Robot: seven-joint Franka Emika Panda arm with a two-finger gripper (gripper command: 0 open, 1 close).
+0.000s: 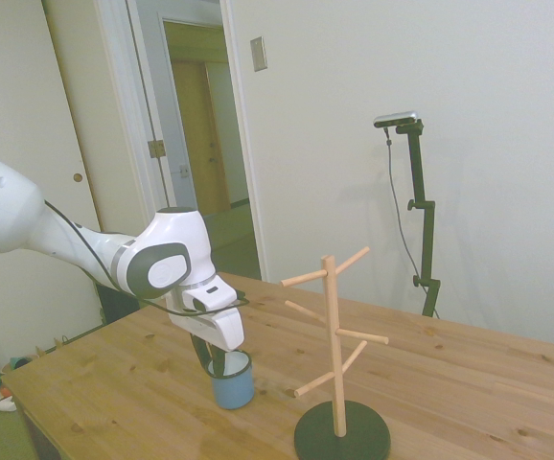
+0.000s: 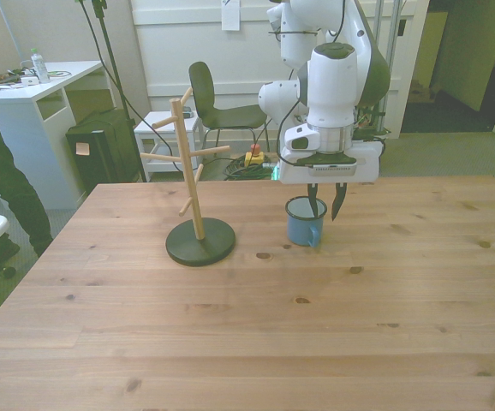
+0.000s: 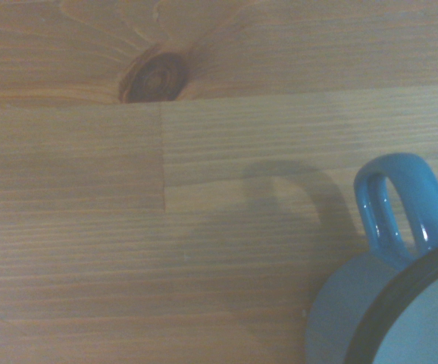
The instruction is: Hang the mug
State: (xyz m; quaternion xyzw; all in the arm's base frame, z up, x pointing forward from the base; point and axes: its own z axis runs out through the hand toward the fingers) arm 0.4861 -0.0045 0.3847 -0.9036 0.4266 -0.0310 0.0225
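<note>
Bare table [image 2: 384,282] around mug [image 2: 303,225] — peg rack [image 2: 198,193] well apart.

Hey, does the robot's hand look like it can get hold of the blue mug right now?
Probably yes. The hand hangs open right over the mug, one finger inside the rim, the other outside. The mug stands upright on the table, and the wooden rack stands well off to the front view's left.

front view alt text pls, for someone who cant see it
A white robot arm's hand straddles the rim of a light-blue mug standing upright on a wooden table, one finger inside it and one outside. A wooden mug tree stands toward the front view's left.
</note>
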